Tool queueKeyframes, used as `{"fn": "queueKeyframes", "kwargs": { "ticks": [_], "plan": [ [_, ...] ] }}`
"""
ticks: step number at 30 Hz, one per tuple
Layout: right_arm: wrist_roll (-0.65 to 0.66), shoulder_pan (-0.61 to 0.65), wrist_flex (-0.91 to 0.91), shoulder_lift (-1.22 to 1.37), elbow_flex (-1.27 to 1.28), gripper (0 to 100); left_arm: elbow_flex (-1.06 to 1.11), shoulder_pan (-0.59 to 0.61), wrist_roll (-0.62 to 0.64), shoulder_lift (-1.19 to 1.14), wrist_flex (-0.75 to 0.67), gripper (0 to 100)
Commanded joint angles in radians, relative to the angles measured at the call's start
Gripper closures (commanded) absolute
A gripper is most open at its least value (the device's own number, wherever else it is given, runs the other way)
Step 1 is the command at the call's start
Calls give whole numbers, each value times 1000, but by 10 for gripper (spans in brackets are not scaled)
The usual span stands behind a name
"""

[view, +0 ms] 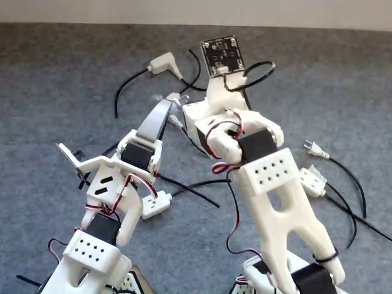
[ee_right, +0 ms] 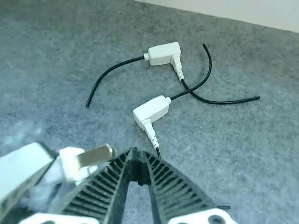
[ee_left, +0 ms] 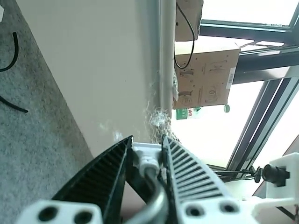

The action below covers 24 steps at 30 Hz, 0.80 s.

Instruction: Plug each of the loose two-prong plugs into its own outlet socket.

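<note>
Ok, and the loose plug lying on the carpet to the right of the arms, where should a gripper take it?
Probably by the white body of the loose plug, coming from above and closing across its two sides. It lies flat on the carpet, prongs pointing one way and its black cable trailing the other, so both ends should stay free.

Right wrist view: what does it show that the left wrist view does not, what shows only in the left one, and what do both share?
Right wrist only: two white connectors with black cords lying apart on the carpet, the far connector and the near connector, and the right gripper, shut.
Left wrist only: a cardboard box and a window.
Both: the carpet, a wall, black cord, and the plug clamped in the left gripper. The right wrist view shows it from the side, with a metal prong.
</note>
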<state>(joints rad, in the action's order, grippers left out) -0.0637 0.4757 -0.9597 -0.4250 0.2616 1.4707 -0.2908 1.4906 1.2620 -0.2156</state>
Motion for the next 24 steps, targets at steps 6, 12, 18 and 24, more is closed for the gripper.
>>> {"fn": "queueKeyframes", "kwargs": {
  "ticks": [6, 12, 18, 24],
  "plan": [
    [-6, -7, 85, 10, -8, 991, -8, -38, -6, 18, -17, 994],
    [-6, -7, 81, 18, -51, 991, -7, -44, -6, 18, -15, 994],
    [-6, -7, 81, 19, -84, 991, -7, -44, -6, 18, -14, 994],
    [-6, -5, 87, 19, -84, 991, -7, -44, -6, 18, -14, 994]
  ]
}}
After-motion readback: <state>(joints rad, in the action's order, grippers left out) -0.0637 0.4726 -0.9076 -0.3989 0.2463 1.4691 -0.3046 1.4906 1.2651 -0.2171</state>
